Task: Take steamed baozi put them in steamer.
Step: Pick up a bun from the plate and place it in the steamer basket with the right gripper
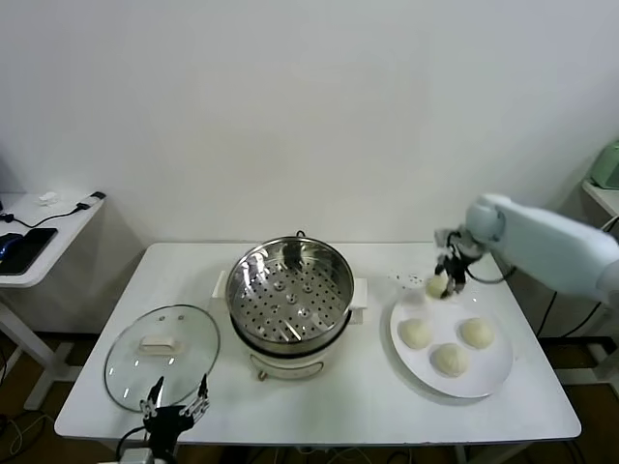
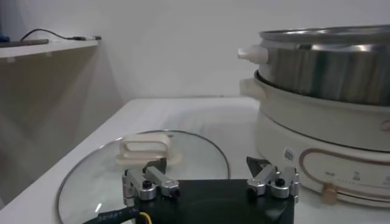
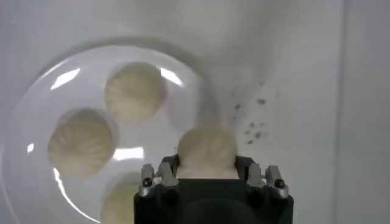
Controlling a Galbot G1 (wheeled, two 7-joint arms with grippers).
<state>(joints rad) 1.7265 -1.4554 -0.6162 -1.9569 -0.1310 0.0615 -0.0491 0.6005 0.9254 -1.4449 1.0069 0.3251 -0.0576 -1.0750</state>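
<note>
Three baozi [image 1: 450, 346] wait on the plate [image 1: 496, 377], steamer [image 1: 289, 289] empty, right gripper [image 1: 440, 283] jaws clamping the fourth [image 1: 436, 285], left gripper [image 1: 175, 407] wide open near

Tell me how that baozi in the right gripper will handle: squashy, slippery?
Probably soft: the baozi looks doughy between the right gripper fingers, so a hard squeeze may dent it. Likely light. Its smooth dome could slip or roll once set in the steamer.

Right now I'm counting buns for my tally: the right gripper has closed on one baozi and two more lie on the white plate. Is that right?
Not quite. The right gripper is shut on one baozi, but three baozi, not two, lie on the white plate: and. The head view shows all three.
</note>
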